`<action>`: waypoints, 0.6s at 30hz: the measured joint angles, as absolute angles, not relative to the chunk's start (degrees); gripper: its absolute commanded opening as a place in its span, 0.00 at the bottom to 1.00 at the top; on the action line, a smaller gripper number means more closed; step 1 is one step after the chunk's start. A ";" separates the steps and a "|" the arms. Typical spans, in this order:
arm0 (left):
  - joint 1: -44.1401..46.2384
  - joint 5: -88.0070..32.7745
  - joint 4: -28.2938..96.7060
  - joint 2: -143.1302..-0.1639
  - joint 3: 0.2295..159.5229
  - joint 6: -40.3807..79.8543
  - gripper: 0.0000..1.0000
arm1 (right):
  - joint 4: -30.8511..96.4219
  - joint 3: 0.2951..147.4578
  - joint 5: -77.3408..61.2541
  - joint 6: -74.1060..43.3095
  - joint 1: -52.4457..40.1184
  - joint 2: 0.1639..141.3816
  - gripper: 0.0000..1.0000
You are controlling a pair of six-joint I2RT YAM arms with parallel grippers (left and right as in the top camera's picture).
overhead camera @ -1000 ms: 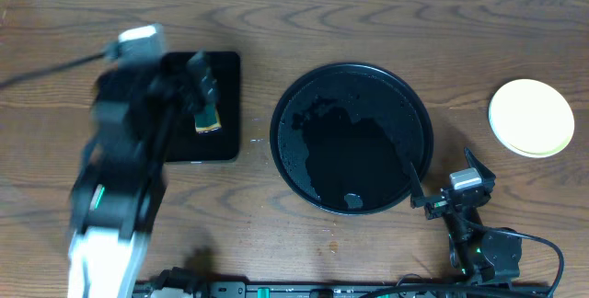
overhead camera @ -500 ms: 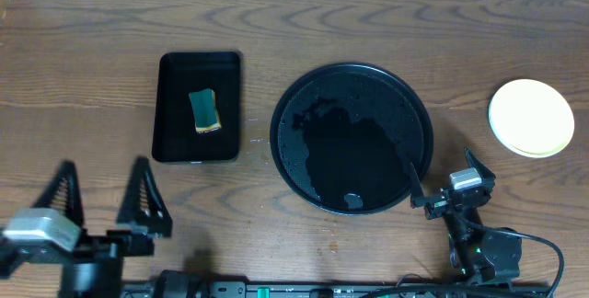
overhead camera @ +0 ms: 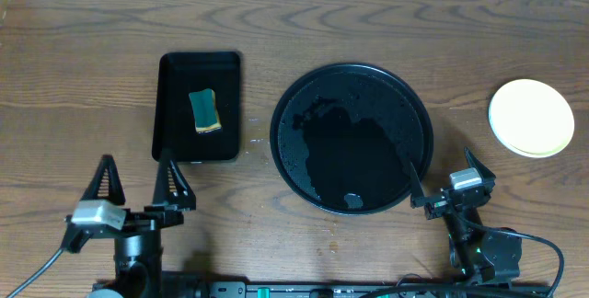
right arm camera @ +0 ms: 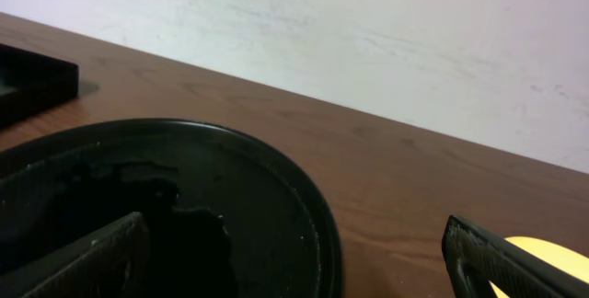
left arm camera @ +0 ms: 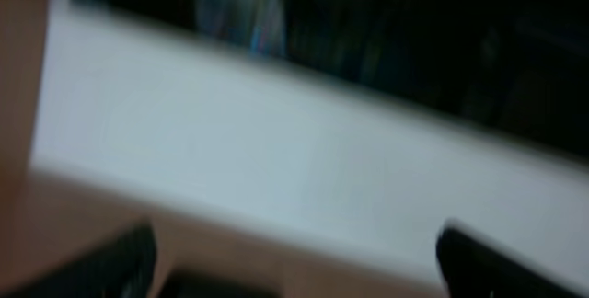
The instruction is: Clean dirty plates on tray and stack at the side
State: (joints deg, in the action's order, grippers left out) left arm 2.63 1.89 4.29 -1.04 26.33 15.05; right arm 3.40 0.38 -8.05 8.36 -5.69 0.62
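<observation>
The large round black tray point(overhead camera: 352, 138) sits mid-table with no plates on it; its rim also shows in the right wrist view point(right arm camera: 304, 215). A pale yellow plate point(overhead camera: 531, 118) lies on the table at the far right, and its edge shows in the right wrist view point(right arm camera: 552, 254). I cannot see any green plates as separate things. My left gripper point(overhead camera: 138, 180) is open and empty near the front left edge. My right gripper point(overhead camera: 442, 175) is open and empty beside the tray's front right rim. The left wrist view is blurred.
A smaller rectangular black tray point(overhead camera: 175, 132) at the left holds a green and yellow sponge point(overhead camera: 205, 111). A pale wall point(right arm camera: 368, 40) runs behind the table's far edge.
My left arm has pulled back from over the rectangular tray, where it left the sponge, to the front left edge. The right arm has not moved.
</observation>
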 measured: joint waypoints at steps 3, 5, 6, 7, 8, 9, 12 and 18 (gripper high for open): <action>2.13 1.83 -9.61 -0.69 20.12 16.84 0.96 | 3.38 0.38 -8.03 8.36 -5.69 0.62 0.99; 2.07 1.67 -15.38 -0.54 16.47 17.50 0.96 | 3.42 0.38 -8.03 8.36 -5.69 0.62 0.99; 2.07 1.58 -17.67 -0.49 14.28 17.82 0.96 | 3.38 0.38 -8.03 8.36 -5.69 0.62 0.99; 2.07 1.50 -19.20 -0.47 12.45 18.04 0.96 | 3.42 0.38 -8.03 8.36 -5.69 0.62 0.99; 2.02 1.45 -20.49 -0.49 10.57 18.24 0.96 | 3.40 0.38 -8.03 8.36 -5.69 0.62 0.99; 2.02 1.45 -20.99 -0.49 8.69 18.37 0.96 | 3.40 0.38 -8.03 8.36 -5.69 0.62 0.99; 2.02 1.45 -21.12 -0.49 4.40 18.87 0.96 | 3.40 0.38 -8.03 8.36 -5.69 0.62 0.99; 1.80 1.43 -18.41 -0.49 0.51 19.49 0.96 | 3.40 0.38 -8.05 8.36 -5.69 0.62 0.99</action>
State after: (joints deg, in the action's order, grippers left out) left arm 1.80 1.43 -18.41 -0.49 0.51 19.49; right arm 3.40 0.38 -8.05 8.36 -5.69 0.62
